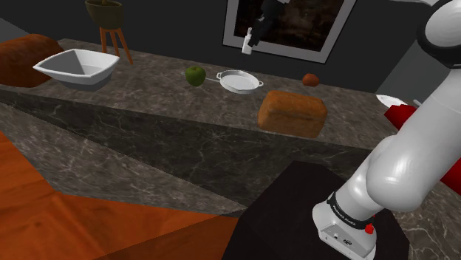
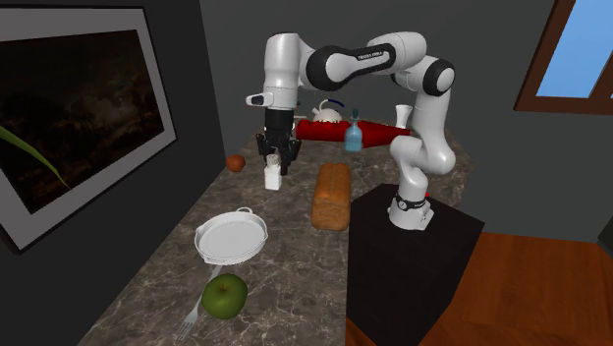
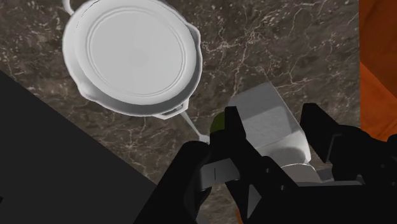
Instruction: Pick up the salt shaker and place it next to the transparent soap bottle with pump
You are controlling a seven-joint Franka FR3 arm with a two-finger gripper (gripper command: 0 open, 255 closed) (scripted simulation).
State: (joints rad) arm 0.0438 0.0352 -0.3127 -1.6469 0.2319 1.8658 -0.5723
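Observation:
My black gripper (image 1: 253,38) is shut on a white salt shaker (image 1: 248,44) and holds it in the air above the marble counter (image 1: 148,96), over the stretch between the white pan and the small red-brown fruit. From the second exterior view, the gripper (image 2: 274,162) points down with the shaker (image 2: 272,178) hanging from its fingers. In the wrist view the fingers (image 3: 230,127) clasp both sides of the shaker (image 3: 261,108). The transparent blue soap bottle with pump (image 2: 354,132) stands at the counter's far end, beyond the arm, in front of a long red object (image 2: 329,128).
On the counter lie a brown loaf (image 1: 292,112) (image 2: 332,195), a white two-handled pan (image 1: 240,80) (image 2: 232,236) (image 3: 133,54), a green apple (image 1: 194,75) (image 2: 225,295), a fork (image 2: 192,315), a red-brown fruit (image 1: 310,79) (image 2: 235,161) and a white bowl (image 1: 76,68). The wall with a framed picture (image 2: 69,108) runs along the counter.

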